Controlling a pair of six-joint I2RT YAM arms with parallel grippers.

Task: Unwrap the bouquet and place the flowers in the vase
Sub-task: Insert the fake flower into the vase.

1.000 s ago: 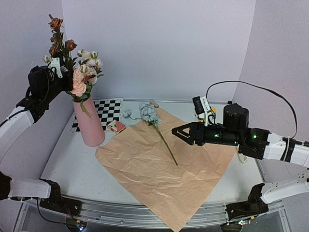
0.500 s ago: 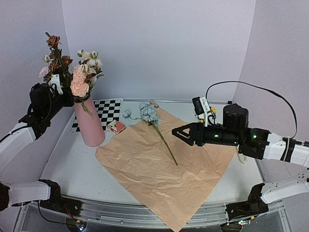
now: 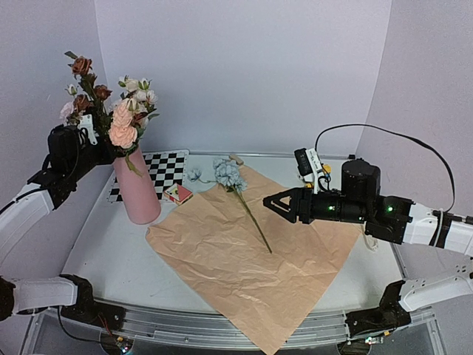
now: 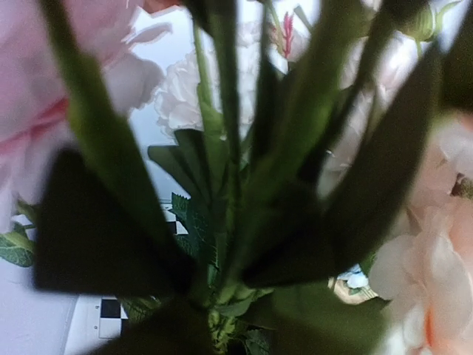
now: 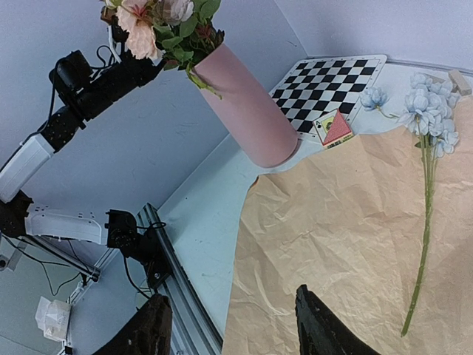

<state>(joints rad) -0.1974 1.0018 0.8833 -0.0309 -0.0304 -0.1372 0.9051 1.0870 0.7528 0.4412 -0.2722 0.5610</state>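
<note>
Crumpled matt kraft paper [image 3: 244, 274], smooth matt pink vase [image 3: 137, 196], smooth white desk [image 3: 111, 251], glossy black plastic right arm housing [image 3: 361, 183].

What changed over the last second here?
The left gripper came down beside the tall pink cylinder vase, lowering the rust-brown flowers among the other blooms; whether it let go is unclear. The open right gripper, pale blue flower and crumpled tan kraft paper stayed put.

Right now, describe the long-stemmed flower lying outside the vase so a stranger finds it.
Start at the tan paper sheet mid-table. On its far half lies a green stem ending in a pale blue cluster. Every other long stem stands in the pink vase.
</note>
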